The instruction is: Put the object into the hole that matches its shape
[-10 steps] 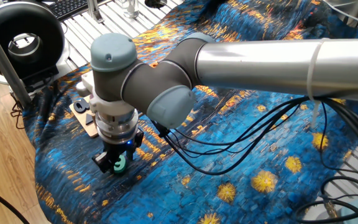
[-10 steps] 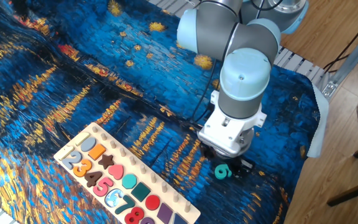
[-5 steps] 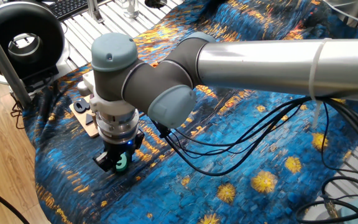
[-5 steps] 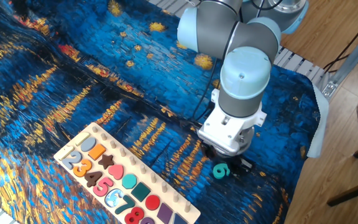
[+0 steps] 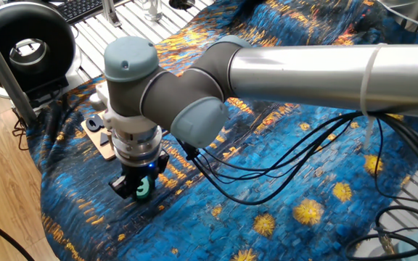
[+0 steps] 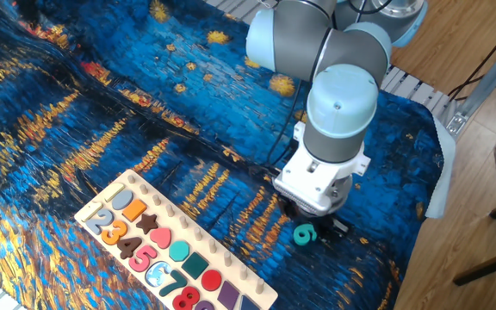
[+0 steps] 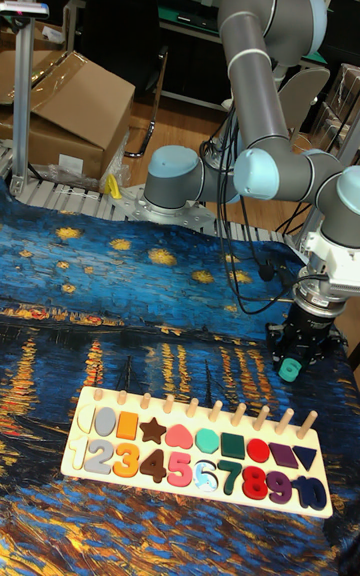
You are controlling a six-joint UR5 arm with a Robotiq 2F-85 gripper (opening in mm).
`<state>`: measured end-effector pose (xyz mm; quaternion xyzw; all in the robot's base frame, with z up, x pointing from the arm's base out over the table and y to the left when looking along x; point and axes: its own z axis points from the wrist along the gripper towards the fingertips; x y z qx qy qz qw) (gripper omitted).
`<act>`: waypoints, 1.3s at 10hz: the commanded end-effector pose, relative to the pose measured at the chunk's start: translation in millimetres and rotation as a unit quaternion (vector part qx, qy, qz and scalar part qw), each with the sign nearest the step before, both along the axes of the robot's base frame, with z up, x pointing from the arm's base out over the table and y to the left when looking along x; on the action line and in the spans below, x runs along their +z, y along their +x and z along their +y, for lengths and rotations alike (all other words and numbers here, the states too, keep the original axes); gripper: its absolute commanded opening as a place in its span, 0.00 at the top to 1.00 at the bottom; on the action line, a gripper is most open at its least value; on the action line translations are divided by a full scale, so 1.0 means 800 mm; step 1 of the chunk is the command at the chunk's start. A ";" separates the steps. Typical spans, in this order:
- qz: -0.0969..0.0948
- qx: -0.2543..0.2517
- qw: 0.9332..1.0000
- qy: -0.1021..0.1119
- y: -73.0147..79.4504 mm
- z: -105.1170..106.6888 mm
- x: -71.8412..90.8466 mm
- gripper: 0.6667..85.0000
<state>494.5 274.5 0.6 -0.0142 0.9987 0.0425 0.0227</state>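
Observation:
The object, a small teal-green number piece (image 5: 144,188), sits between the fingers of my gripper (image 5: 138,190), which is shut on it just above the blue cloth. In the other fixed view the piece (image 6: 305,233) shows below the gripper (image 6: 310,229). In the tall view the piece (image 7: 289,369) hangs under the gripper (image 7: 293,363), to the upper right of the wooden puzzle board (image 7: 75,459). The board (image 6: 89,211) carries a row of shapes and a row of coloured digits. From here I can tell that the hole for the 6 is empty.
The starry blue cloth (image 6: 76,120) covers the table and is wrinkled. Black cables (image 5: 267,167) trail from the arm across it. The table edge and wooden floor (image 6: 455,258) lie close to the gripper. A cardboard box (image 7: 70,106) stands behind the table.
The gripper, with the teal piece in it, has closed further. The board has not moved.

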 end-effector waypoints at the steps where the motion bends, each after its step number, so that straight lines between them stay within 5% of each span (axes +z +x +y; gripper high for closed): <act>1: 0.010 0.005 1.000 -0.006 0.001 -0.009 0.013 0.73; 6: 0.029 0.075 0.996 -0.041 0.017 -0.057 0.071 0.83; 11: -0.002 0.166 0.982 -0.087 0.059 -0.094 0.086 0.99; 13: 0.003 0.139 0.989 -0.050 0.053 -0.071 0.085 0.98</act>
